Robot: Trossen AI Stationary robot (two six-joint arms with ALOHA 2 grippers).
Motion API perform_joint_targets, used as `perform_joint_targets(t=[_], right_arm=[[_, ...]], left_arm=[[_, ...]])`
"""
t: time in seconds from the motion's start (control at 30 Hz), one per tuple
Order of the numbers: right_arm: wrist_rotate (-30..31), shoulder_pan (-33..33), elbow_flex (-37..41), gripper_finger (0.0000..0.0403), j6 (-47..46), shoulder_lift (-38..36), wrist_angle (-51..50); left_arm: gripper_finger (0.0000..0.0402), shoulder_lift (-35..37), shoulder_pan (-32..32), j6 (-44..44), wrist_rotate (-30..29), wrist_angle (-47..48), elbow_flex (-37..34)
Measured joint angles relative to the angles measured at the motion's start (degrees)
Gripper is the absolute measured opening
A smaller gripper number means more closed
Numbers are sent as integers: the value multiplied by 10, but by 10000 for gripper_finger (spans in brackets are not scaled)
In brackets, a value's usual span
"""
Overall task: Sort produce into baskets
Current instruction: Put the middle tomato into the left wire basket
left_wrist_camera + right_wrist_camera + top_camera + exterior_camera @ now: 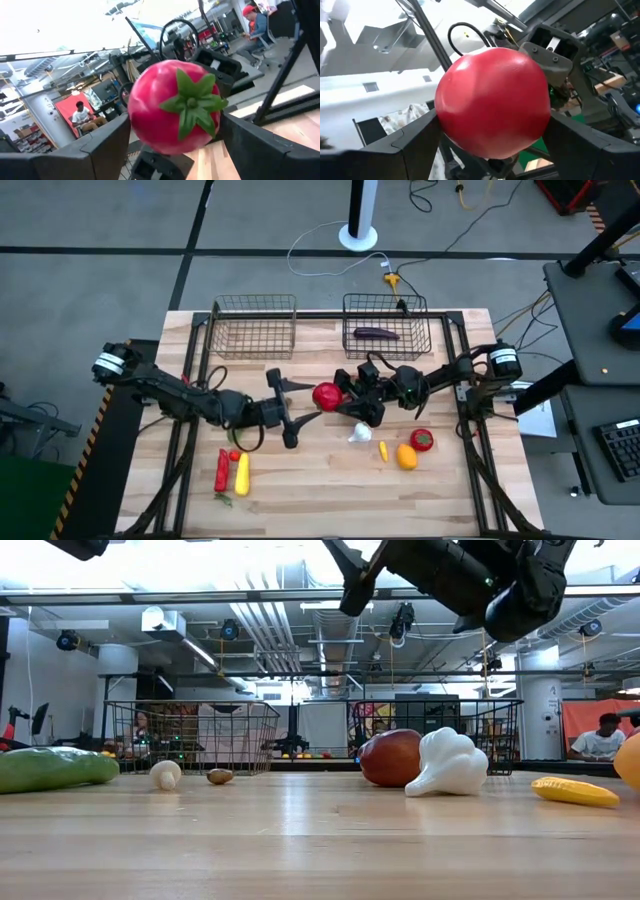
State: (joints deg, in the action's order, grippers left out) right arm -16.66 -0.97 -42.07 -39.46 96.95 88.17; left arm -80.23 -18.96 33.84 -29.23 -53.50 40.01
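Note:
A red tomato with a green calyx hangs above the middle of the table between my two arms. My right gripper comes from the right and is shut on it. My left gripper comes from the left and stands open, its fingers on either side of the tomato's calyx end without visibly touching it. Both wire baskets stand at the far edge. The left basket shows nothing inside. A purple eggplant lies in the right basket. My right gripper pinches the tomato by its round sides between its two fingers, on the end away from the calyx. The fingers come roughly level from the table's right side. The tomato is lifted clear of the table, its calyx facing my left gripper.
White garlic, a small yellow piece, an orange one and a second tomato lie near right. A red pepper and a yellow piece lie near left. A dark-red round piece sits under the arms.

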Motion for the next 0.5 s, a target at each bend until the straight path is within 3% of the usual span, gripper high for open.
perform_joint_targets(t=[0.5], right_arm=[[-2, 0, -8, 309, -2, 5, -5]], left_arm=[[289, -17, 6, 17, 26, -22, 5]])
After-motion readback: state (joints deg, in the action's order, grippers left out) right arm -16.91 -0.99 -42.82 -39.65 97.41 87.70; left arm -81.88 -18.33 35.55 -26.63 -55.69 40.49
